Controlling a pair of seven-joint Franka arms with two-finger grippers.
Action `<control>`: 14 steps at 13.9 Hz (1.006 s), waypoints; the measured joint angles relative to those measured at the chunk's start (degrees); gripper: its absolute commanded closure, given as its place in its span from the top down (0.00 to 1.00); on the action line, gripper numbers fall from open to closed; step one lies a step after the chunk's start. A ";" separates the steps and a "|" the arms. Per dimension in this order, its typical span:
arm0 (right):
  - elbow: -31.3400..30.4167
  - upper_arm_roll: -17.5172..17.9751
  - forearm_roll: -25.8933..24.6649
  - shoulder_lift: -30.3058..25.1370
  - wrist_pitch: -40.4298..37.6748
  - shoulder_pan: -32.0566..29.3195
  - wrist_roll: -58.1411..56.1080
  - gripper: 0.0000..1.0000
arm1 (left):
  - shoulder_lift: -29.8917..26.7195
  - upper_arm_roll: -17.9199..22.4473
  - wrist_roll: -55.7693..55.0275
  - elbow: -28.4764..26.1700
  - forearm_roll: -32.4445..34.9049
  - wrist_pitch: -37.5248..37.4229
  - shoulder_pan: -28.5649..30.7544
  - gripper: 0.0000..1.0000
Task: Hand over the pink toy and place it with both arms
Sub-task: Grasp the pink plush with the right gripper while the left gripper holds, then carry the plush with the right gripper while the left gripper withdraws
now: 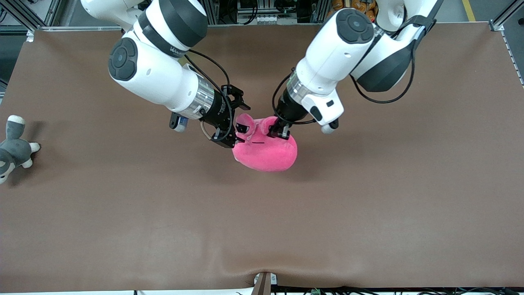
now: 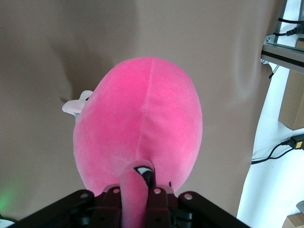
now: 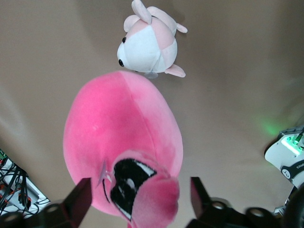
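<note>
The hot-pink toy (image 1: 266, 151) hangs above the middle of the table. My left gripper (image 1: 279, 130) is shut on one of its stalks, which shows pinched between the fingers in the left wrist view (image 2: 137, 190), with the toy's round body (image 2: 142, 123) below. My right gripper (image 1: 236, 123) is open, its fingers wide apart on either side of the toy's other stalk and black eye (image 3: 140, 199), not pressing it. The toy's body (image 3: 118, 137) hangs under it in the right wrist view.
A small pale pink-and-white dog plush (image 3: 149, 45) lies on the brown table under the toy; a bit of it shows in the left wrist view (image 2: 73, 105). A grey-and-white plush (image 1: 14, 147) lies at the table's edge at the right arm's end.
</note>
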 measured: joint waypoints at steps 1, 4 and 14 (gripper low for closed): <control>0.00 -0.10 0.09 0.00 0.01 -0.17 0.00 0.00 | 0.17 0.29 -0.05 0.30 0.04 -0.02 -0.38 0.00; 0.01 -0.37 0.16 0.00 -0.06 -0.64 -0.02 0.00 | 0.24 1.70 -0.09 0.62 0.06 -0.03 -1.49 0.00; 1.61 -0.58 0.98 0.00 -0.11 -6.14 -0.40 0.00 | 0.36 5.55 0.78 2.19 3.96 0.21 -1.57 1.00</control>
